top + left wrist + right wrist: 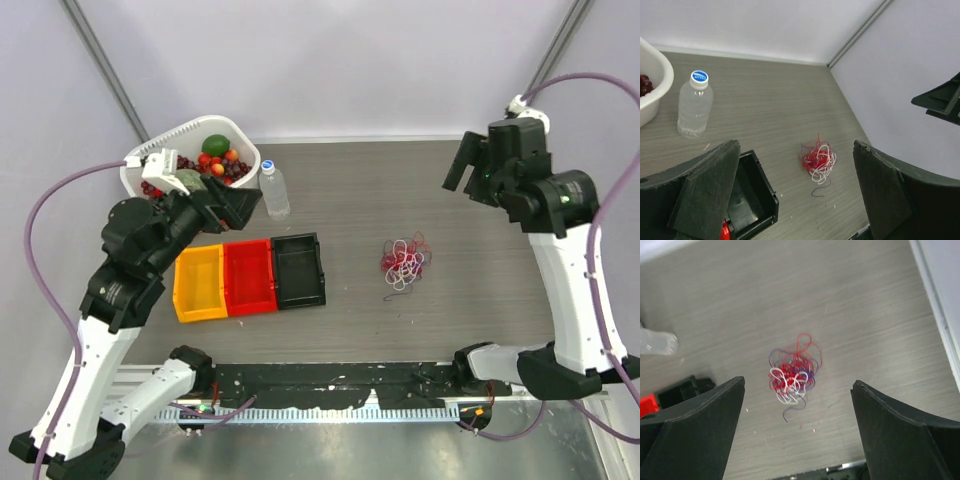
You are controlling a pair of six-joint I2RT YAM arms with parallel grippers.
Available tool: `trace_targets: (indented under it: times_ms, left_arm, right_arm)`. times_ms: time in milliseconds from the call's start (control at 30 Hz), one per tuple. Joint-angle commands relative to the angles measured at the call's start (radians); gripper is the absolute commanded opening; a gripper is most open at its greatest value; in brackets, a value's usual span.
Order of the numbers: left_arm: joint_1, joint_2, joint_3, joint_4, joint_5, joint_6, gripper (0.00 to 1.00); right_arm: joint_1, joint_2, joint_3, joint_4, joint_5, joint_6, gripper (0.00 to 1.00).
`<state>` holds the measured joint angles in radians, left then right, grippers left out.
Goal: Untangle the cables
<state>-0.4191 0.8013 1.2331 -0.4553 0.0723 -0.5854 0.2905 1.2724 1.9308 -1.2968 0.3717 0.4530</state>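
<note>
The cables (405, 262) lie as one small tangled clump of red, white and dark purple wires on the grey table, right of centre. The clump also shows in the left wrist view (817, 160) and in the right wrist view (792, 377). My left gripper (238, 203) is open and empty, held high above the bins, well left of the clump. My right gripper (466, 163) is open and empty, held high at the back right, above and behind the clump. Both pairs of jaws stand wide apart.
A white basket (168, 140) of fruit stands at the back left. A clear water bottle (275, 190) stands next to it. Orange (199, 283), red (249, 277) and black (299, 270) bins sit side by side left of centre.
</note>
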Motion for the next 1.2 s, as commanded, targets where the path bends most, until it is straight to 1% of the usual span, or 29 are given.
trace_targets:
  times_ms: [0,67,133,233,333,400,433,500,567,600,633,667,733,767,833,867,1000,1067,1167]
  left_arm:
    - [-0.014,0.045,0.023,-0.005,0.007,0.044,1.0]
    - [-0.014,0.077,0.037,-0.023,0.027,0.007,1.0]
    - [-0.014,0.119,0.045,-0.034,0.055,-0.06,0.99]
    - [-0.014,0.188,0.068,-0.029,0.13,-0.175,1.0]
    - [-0.018,0.254,0.1,-0.002,0.211,-0.269,1.0]
    - [-0.041,0.288,0.114,0.018,0.239,-0.326,1.0]
    - [-0.068,0.312,0.123,0.02,0.238,-0.339,1.0]
    - [-0.14,0.36,0.158,0.004,0.215,-0.337,1.0]
    - [-0.228,0.41,0.177,-0.014,0.175,-0.321,0.99]
    - [-0.278,0.435,0.174,-0.008,0.156,-0.317,0.98]
    - [-0.321,0.459,0.172,-0.002,0.14,-0.317,0.96]
    - [-0.355,0.492,0.167,0.006,0.13,-0.315,0.93]
    - [-0.417,0.551,0.17,0.023,0.118,-0.307,0.87]
    - [-0.438,0.587,0.18,0.023,0.116,-0.309,0.83]
    - [-0.454,0.654,0.201,0.012,0.132,-0.333,0.78]
    - [-0.457,0.679,0.21,0.015,0.15,-0.347,0.77]
    - [-0.466,0.739,0.227,0.033,0.167,-0.352,0.79]
    - [-0.465,0.759,0.233,0.02,0.175,-0.346,0.79]
    - [-0.465,0.785,0.249,-0.016,0.193,-0.326,0.76]
  right_arm:
    - [-0.002,-0.028,-0.11,0.071,-0.069,0.038,0.93]
    - [0.001,-0.038,-0.159,0.114,-0.13,0.024,0.93]
    - [-0.001,-0.05,-0.225,0.158,-0.2,0.021,0.93]
    - [0.001,-0.07,-0.382,0.25,-0.295,0.024,0.93]
    - [-0.002,-0.085,-0.504,0.326,-0.31,0.023,0.93]
    - [-0.016,-0.07,-0.596,0.37,-0.323,0.021,0.93]
    - [-0.022,-0.05,-0.611,0.382,-0.33,0.021,0.93]
    - [-0.046,-0.027,-0.651,0.398,-0.333,0.021,0.93]
    - [-0.071,-0.028,-0.72,0.468,-0.356,0.007,0.93]
    - [-0.079,-0.03,-0.777,0.522,-0.413,0.004,0.93]
    - [-0.105,-0.03,-0.805,0.54,-0.437,0.006,0.93]
    - [-0.122,-0.03,-0.838,0.577,-0.494,0.006,0.93]
    - [-0.16,-0.03,-0.9,0.641,-0.546,0.009,0.9]
    - [-0.18,-0.027,-0.915,0.659,-0.556,0.01,0.87]
    - [-0.189,-0.013,-0.941,0.711,-0.591,0.01,0.85]
    - [-0.189,-0.005,-0.958,0.753,-0.615,0.009,0.84]
    - [-0.179,0.027,-1.015,0.882,-0.613,0.0,0.81]
    - [-0.179,0.054,-1.035,0.913,-0.626,-0.01,0.77]
    - [-0.168,0.084,-1.052,0.929,-0.654,-0.016,0.66]
